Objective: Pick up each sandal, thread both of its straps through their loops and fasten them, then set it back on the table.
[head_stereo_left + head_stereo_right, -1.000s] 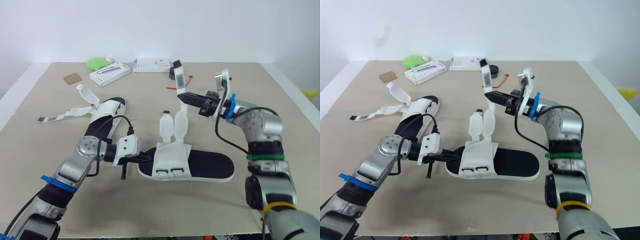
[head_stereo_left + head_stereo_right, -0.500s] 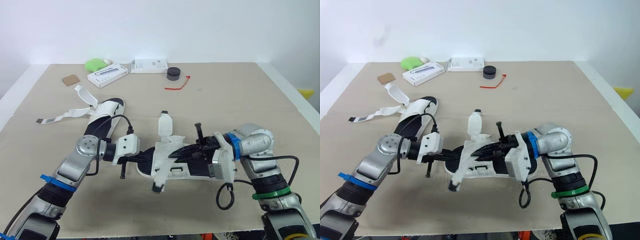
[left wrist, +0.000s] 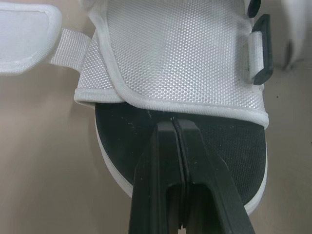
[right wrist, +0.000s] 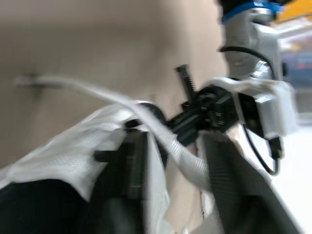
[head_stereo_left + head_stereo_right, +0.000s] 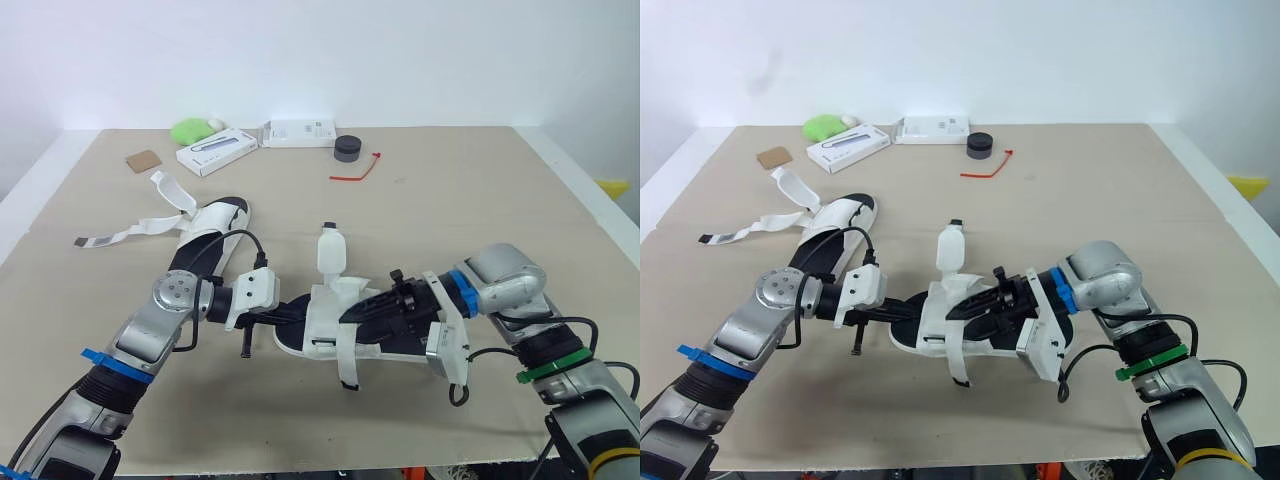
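Observation:
A white sandal with a black sole (image 5: 400,338) lies in the middle of the table. My left gripper (image 5: 292,318) is shut, its tips (image 3: 174,123) resting on the toe end of the insole just under the white upper (image 3: 175,53). From the heel side, my right gripper (image 5: 366,309) reaches over the sole with its fingers (image 4: 127,185) apart and a white strap (image 4: 170,141) running between them. One strap (image 5: 331,252) stands upright and another (image 5: 347,366) hangs over the sandal's near edge. A second sandal (image 5: 212,228) lies at the left with its straps (image 5: 118,233) loose.
Along the table's far edge sit a green lump (image 5: 190,128), two white boxes (image 5: 218,148) (image 5: 300,131), a black puck (image 5: 347,147), a red tie (image 5: 356,168) and a brown square (image 5: 144,158). A yellow object (image 5: 620,187) lies beyond the right edge.
My right arm swung down from mid-air, where it held a strap raised, to the sandal's heel side. Its fingers have parted and the strap now hangs over the near edge. The left arm stayed.

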`<state>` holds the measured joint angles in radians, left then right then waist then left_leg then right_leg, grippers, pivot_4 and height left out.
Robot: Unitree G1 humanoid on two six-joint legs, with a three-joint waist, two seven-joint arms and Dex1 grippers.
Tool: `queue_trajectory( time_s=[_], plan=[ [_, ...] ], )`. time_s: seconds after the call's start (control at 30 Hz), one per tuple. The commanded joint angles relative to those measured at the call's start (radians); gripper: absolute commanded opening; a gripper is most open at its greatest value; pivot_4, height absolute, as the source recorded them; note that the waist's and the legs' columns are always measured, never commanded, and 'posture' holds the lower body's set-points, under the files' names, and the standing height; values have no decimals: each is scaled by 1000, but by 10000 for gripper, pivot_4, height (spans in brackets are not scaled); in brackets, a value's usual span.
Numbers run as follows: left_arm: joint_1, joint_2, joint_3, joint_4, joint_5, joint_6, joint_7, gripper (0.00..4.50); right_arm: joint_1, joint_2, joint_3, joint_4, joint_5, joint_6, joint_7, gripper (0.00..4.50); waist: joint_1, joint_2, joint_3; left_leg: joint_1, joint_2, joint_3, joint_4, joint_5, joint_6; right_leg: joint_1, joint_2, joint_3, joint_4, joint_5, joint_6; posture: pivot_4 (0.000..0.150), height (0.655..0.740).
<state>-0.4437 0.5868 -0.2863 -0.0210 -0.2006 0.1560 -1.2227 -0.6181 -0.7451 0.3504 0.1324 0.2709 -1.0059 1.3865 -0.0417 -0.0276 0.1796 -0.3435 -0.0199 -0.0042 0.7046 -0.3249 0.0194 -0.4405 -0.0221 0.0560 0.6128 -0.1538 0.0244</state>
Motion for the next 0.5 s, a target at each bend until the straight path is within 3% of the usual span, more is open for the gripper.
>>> queue_trajectory(
  time_s=[0.03,0.07,0.27,0.37,0.5],
  plan=[
    [3,5,6,-11,-5,15,2,0,27,-46,-17,-95,104,111,-12,38700,1,0,0,0,0,0,0,0,0,0,0,0,0,0,0,1500,7400],
    [3,4,7,-11,-6,17,2,0,38,-58,-22,-116,120,147,-13,43304,2,0,0,0,0,0,0,0,0,0,0,0,0,0,0,1500,7400],
    [-5,1,10,-18,-15,40,0,0,199,-245,-94,-415,420,778,-147,43304,14,0,0,-2,1,-2,0,0,0,-1,-1,-1,0,-1,-1,1500,7400],
    [-8,-11,20,-38,-35,88,13,0,279,-416,-94,-607,782,1259,-313,43304,19,1,1,-2,1,-2,0,0,0,-1,0,-2,0,-1,-1,1500,7400],
    [-3,-6,22,-53,-32,106,19,0,299,-478,-133,-696,957,1542,-397,43304,20,-1,0,-3,4,-4,0,0,0,-2,1,-6,-1,-5,3,1500,7400]
  ],
)
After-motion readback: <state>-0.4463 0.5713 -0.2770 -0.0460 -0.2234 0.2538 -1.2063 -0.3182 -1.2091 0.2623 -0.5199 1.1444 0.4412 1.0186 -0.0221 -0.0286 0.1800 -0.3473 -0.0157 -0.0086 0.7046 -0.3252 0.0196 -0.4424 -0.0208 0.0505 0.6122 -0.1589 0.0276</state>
